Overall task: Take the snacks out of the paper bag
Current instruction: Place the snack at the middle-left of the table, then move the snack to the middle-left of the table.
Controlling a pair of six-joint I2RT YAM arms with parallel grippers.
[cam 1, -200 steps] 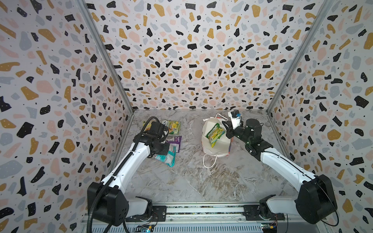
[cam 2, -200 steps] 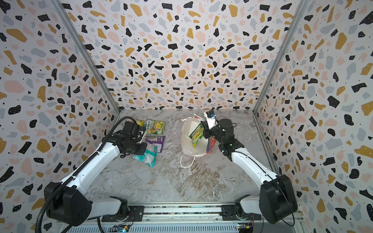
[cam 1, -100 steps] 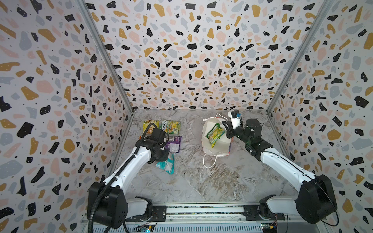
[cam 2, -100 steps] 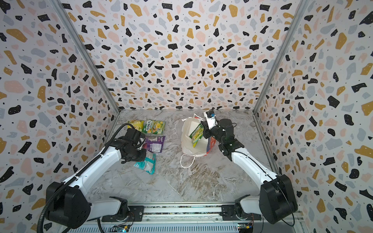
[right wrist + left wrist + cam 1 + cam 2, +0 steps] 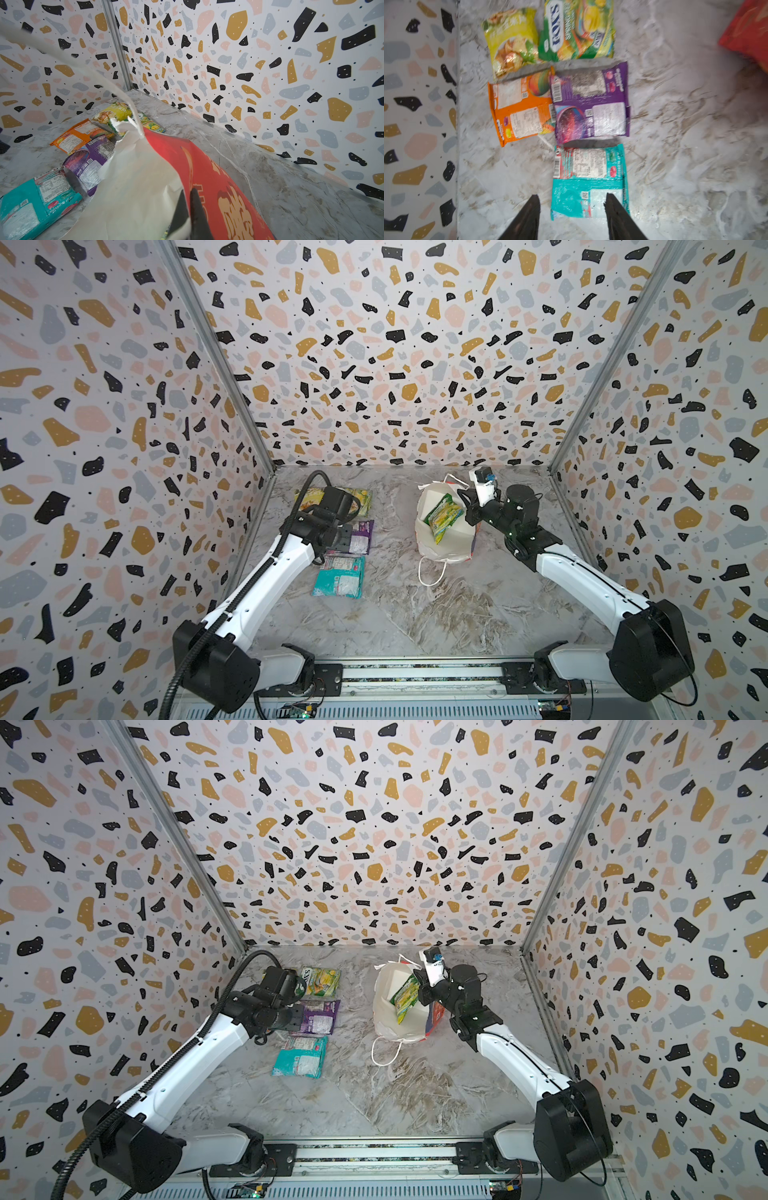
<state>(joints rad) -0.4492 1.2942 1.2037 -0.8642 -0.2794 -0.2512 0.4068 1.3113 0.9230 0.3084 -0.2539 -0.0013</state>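
Left gripper (image 5: 572,195) is open and empty, near the teal packet (image 5: 583,187). Right gripper (image 5: 188,194) is closed on the rim of the bag (image 5: 207,166); a green packet (image 5: 444,515) is inside.

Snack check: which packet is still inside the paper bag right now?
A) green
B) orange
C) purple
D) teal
A: in both top views the green packet lies inside the open mouth of the paper bag, while the teal packet, purple packet and orange packet lie flat on the table.
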